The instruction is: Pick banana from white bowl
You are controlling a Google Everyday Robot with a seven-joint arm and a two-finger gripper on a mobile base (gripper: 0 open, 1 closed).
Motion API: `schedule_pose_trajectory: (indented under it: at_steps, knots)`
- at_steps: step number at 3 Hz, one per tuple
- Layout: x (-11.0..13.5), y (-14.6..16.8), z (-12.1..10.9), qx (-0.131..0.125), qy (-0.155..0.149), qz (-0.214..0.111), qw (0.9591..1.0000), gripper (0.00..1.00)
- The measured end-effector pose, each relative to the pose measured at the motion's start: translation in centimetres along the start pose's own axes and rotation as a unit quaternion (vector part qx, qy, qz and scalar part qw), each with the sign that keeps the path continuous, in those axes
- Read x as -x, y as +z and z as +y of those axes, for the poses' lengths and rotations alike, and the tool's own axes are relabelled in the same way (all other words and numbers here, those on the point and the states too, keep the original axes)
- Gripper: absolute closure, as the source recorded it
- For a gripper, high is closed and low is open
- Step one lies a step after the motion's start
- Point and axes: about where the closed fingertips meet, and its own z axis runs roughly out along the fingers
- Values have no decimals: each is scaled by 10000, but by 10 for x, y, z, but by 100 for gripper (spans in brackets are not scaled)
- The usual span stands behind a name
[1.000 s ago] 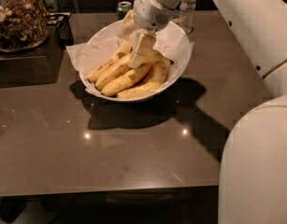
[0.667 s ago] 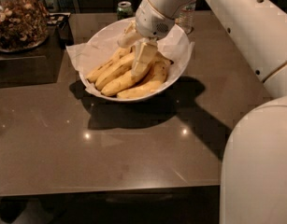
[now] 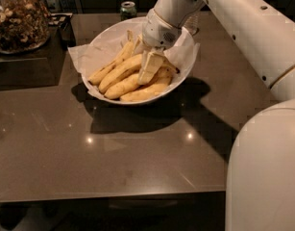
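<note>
The white bowl, lined with crinkled white paper, stands on the dark table and holds several yellow bananas. The banana, the longest and most slender, lies along the left side of the pile and points up toward the far rim. Shorter, stubbier bananas lie beside and below it. My gripper reaches down into the bowl from the upper right. It sits on the middle of the pile, just right of the long banana, and hides part of the bananas under it.
A glass jar of nuts stands on a raised dark block at the back left. A small dark can stands behind the bowl. My white arm crosses the upper right, and my white base fills the lower right.
My gripper has sunk lower into the bowl and shifted a little to the right, now resting on the banana pile. The bowl and bananas have not visibly moved.
</note>
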Motion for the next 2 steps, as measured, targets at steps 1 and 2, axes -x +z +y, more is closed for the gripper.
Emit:
schedule_pose_trajectory:
  at_steps: [1, 2]
  knots:
    - [0, 0, 0, -1, 0, 1, 10000, 83]
    - [4, -14, 5, -108, -20, 117, 9999, 100]
